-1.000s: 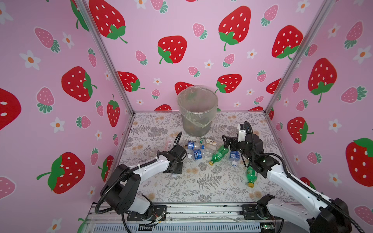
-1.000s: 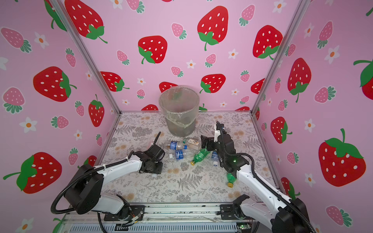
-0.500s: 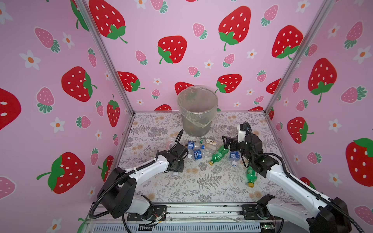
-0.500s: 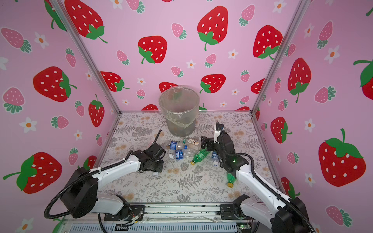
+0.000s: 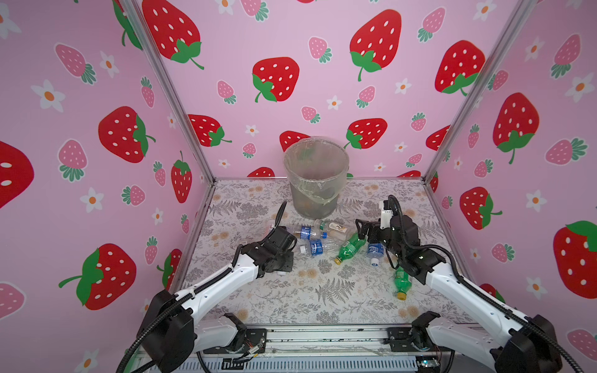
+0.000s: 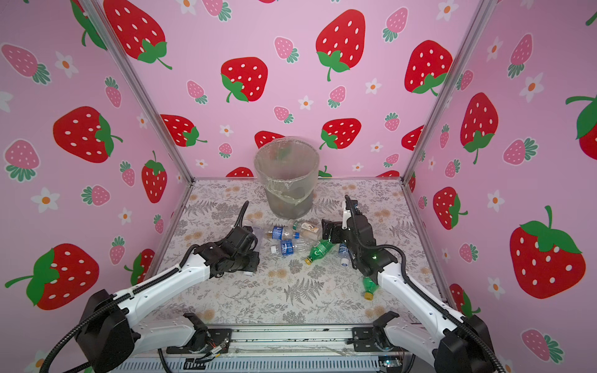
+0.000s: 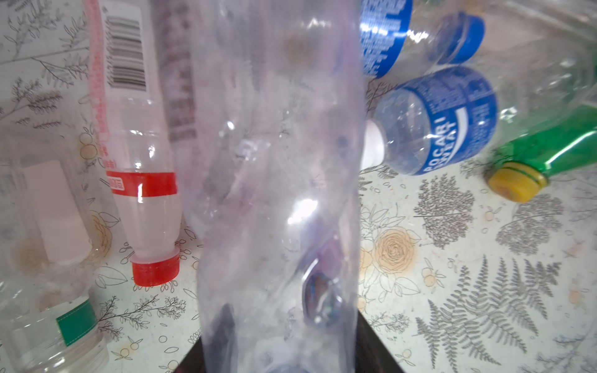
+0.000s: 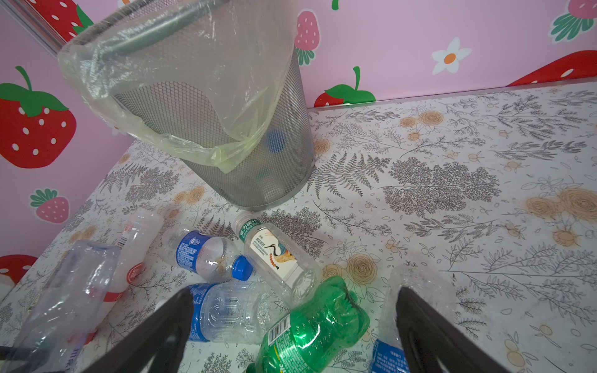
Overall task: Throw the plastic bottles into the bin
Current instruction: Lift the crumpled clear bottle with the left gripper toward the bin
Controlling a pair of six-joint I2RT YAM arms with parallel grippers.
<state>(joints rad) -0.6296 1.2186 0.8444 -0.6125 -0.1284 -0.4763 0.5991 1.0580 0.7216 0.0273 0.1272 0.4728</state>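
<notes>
My left gripper [image 5: 281, 239] is shut on a crumpled clear bottle [image 7: 277, 161] that lies low over the table left of the pile. Beside it lie a red-capped bottle [image 7: 142, 193] and two blue-labelled bottles [image 7: 445, 122]. My right gripper [image 8: 294, 295] stands wide open well above a green bottle [image 8: 310, 326] with a yellow cap, a finger on each side of it and neither touching. Another green bottle [image 5: 402, 281] lies under my right arm. The grey mesh bin [image 5: 316, 177] with its clear bag stands at the back, behind the pile; bottles show through its wall.
A white-labelled clear bottle [image 8: 277, 255] lies nearest the foot of the bin [image 8: 226, 129]. A blue-labelled bottle [image 5: 374, 250] rests right of the green one. Pink strawberry walls [image 5: 517, 161] close the floral table [image 5: 323, 290] on three sides.
My left jaws have narrowed a little round the clear bottle and the left gripper has risen a little. The right arm has stayed where it was.
</notes>
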